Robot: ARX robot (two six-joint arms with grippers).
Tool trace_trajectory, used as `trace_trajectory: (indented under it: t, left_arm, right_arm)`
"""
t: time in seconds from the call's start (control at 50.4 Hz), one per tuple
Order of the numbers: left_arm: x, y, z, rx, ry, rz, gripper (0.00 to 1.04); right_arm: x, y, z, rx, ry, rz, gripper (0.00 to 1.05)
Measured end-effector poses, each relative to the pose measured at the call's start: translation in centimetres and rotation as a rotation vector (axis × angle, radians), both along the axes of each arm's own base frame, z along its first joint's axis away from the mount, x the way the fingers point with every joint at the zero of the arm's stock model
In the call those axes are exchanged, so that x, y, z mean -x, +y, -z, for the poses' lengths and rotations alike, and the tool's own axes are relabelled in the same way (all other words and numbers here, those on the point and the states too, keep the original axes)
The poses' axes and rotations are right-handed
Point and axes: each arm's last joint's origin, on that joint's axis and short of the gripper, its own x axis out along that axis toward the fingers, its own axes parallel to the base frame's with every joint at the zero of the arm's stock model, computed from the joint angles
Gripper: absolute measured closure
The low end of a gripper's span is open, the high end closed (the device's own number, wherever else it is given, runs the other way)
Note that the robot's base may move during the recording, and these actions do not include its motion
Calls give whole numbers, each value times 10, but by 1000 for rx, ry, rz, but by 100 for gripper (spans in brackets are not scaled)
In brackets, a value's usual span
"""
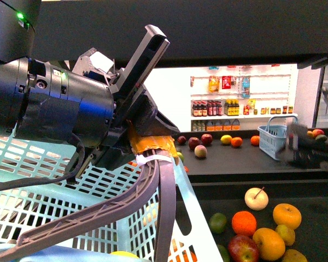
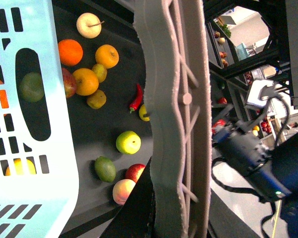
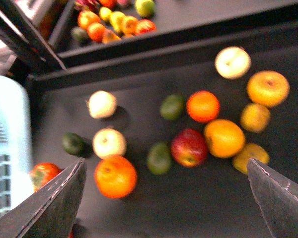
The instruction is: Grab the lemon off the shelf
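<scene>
The left gripper (image 1: pixel 85 255) is hanging over the basket (image 1: pixel 22 218) at 7 o'clock in the front view. Its two grey fingers (image 1: pixel 71 222) are closed on the basket's grey handle. The lemon (image 1: pixel 123 255) is lying on the shelf's lower tier, among the other fruit. Only a bright yellow sliver of a fruit in the basket is showing at 6 o'clock in the front view, and yellow patches are showing through the basket's slots in the left wrist view.

The shelf (image 1: pixel 235 183) is standing just beside the basket. Its lower tier, at 5 o'clock, is carrying a pear (image 1: pixel 257 198), an orange (image 1: pixel 244 222), a lime (image 1: pixel 218 222) and an apple (image 1: pixel 243 248) among other fruit. The right gripper (image 3: pixel 165 161) is hovering above that tier. Its dark fingers (image 3: pixel 49 208) are standing far apart and gripping nothing.
</scene>
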Motion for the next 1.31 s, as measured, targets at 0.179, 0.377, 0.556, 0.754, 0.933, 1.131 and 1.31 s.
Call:
trace_trajectory:
  t: [0.179, 0.377, 0.556, 0.754, 0.933, 1.131, 1.31]
  left_arm:
    - [0, 0, 0, -3, -4, 3, 94]
    - [0, 0, 0, -3, -3, 3, 94]
    - [0, 0, 0, -2, -2, 2, 94]
    - [0, 0, 0, -3, -3, 3, 94]
    - [0, 0, 0, -3, -4, 2, 94]
    - [0, 0, 0, -3, -3, 3, 94]
    - [0, 0, 0, -3, -3, 2, 94]
  right_arm:
    - [-6, 8, 75, 117, 183, -20, 8]
    - [-11, 47, 157, 193, 371, -146, 8]
    - [-12, 73, 197, 226, 454, -198, 8]
    - [-8, 103, 237, 233, 514, -253, 8]
    - [-12, 114, 244, 225, 518, -277, 8]
    - [-16, 128, 257, 254, 524, -290, 8]
    - [-15, 128, 268, 279, 547, -282, 8]
